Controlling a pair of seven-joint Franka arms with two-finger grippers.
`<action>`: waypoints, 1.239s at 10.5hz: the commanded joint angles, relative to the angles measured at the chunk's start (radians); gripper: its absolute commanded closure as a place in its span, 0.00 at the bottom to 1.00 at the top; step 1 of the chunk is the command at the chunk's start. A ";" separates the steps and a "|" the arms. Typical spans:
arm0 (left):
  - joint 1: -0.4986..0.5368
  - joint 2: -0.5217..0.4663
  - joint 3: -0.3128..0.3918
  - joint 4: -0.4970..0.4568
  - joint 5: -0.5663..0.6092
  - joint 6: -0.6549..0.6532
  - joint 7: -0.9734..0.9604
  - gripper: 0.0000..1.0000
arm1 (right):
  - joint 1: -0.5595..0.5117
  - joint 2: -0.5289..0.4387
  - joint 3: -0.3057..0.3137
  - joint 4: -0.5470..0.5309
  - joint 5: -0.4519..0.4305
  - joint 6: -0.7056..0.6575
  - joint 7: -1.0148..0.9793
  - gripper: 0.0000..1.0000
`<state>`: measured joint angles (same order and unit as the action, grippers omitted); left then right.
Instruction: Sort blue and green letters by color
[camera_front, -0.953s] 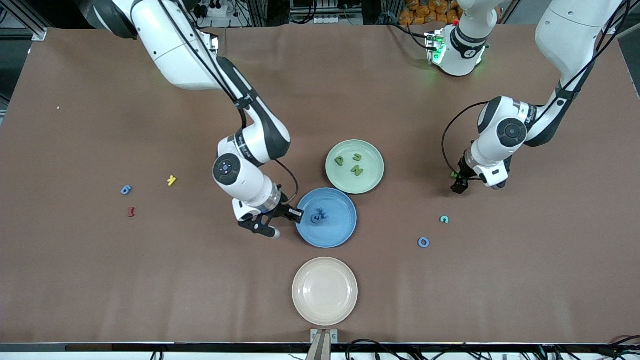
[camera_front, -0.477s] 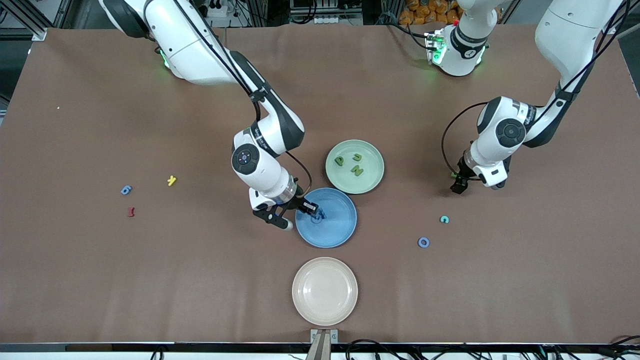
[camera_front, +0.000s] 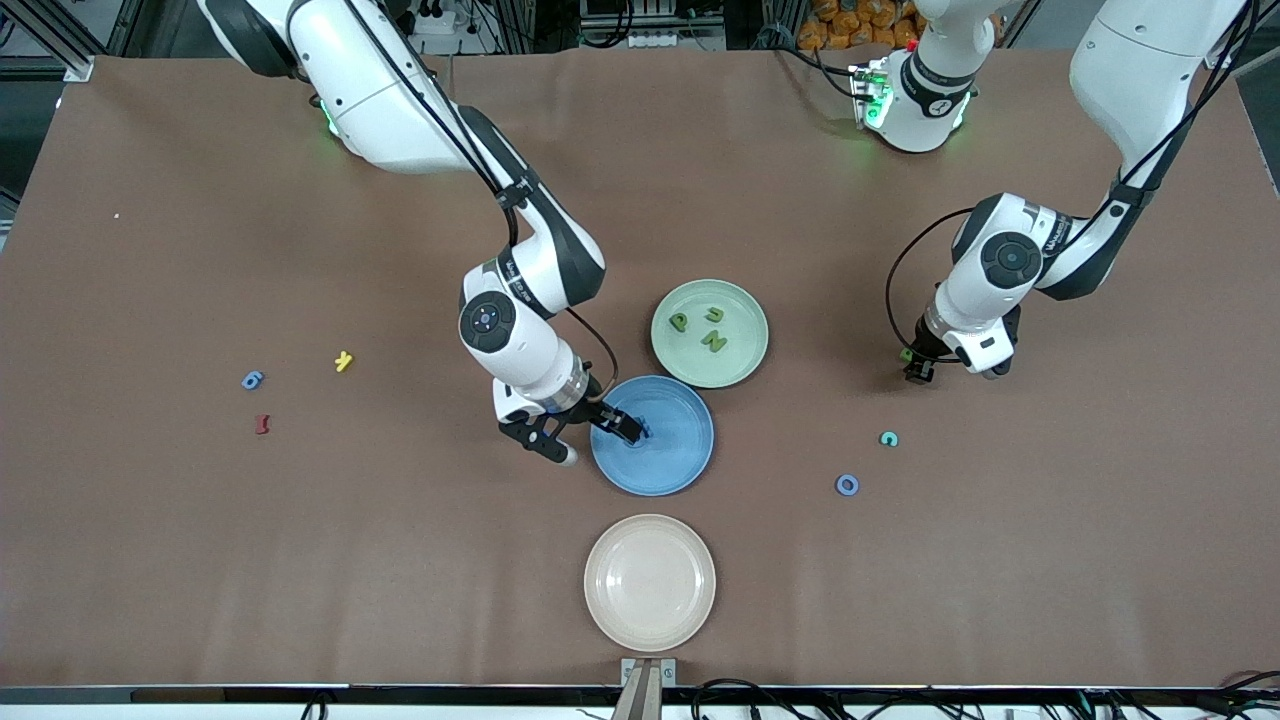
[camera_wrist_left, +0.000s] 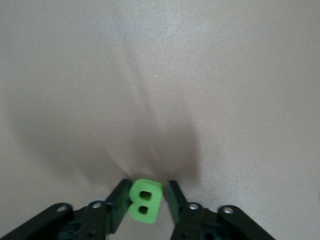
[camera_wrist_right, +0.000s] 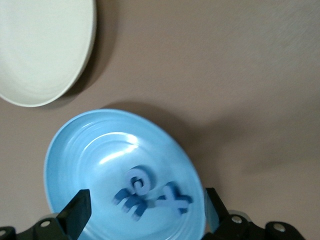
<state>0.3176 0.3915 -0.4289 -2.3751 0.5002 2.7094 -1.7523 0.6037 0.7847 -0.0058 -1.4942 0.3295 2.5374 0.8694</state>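
**Right pincer lets go over the blue plate**

The right pincer (camera_wrist_right: 142, 212), earlier clenched, now gapes over the blue plate (camera_wrist_right: 75, 160) holding blue letters (camera_wrist_right: 150, 196). The left pincer (camera_wrist_left: 146, 202) is closing on the green B (camera_wrist_left: 145, 201) at the tabletop (camera_front: 200, 560).

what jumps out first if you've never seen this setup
Three plates sit mid-table: the green plate holding green letters, the blue plate nearer the camera, the cream plate nearest. The right pincer stands open over the blue plate's blue letters; the left pincer is closing on a green B.
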 joint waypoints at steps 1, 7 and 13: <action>-0.006 0.029 0.010 0.007 0.046 0.006 -0.041 1.00 | -0.077 -0.005 0.003 0.031 -0.182 -0.196 -0.094 0.00; -0.061 0.043 0.002 0.117 0.061 -0.002 -0.045 1.00 | -0.278 -0.061 -0.052 0.094 -0.360 -0.563 -0.619 0.00; -0.354 0.049 0.002 0.249 0.057 -0.034 -0.150 1.00 | -0.403 -0.125 -0.248 0.075 -0.372 -0.643 -0.931 0.00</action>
<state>0.0762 0.4295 -0.4348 -2.1611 0.5255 2.7097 -1.8269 0.2154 0.6936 -0.1842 -1.3977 -0.0256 1.9105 -0.0219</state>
